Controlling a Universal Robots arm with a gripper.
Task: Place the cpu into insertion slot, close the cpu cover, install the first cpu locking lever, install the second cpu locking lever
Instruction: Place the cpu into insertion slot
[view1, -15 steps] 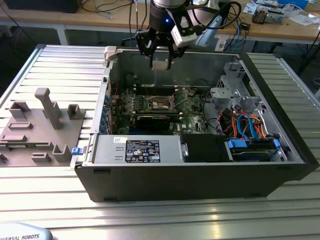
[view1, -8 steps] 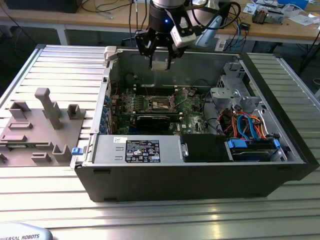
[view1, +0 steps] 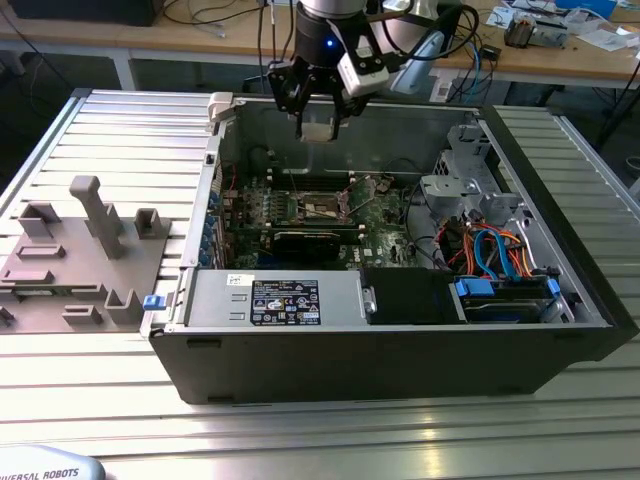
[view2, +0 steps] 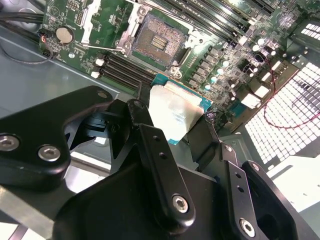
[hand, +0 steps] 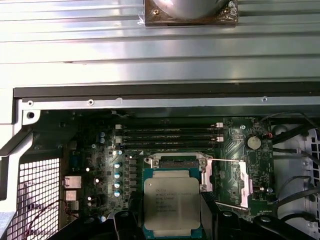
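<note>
The pincer (view1: 320, 128) is clamped partway shut on the cpu (hand: 171, 205), held by opposite edges in the exterior view's upper middle, above the open socket (view2: 156, 41). Silver lid is turned toward both wrist cameras.

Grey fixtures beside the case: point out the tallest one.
The T-topped post. It rises well above the low blocks around it, which barely clear the base.

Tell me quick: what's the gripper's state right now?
Gripper: closed, holding the cpu above the open socket.
</note>
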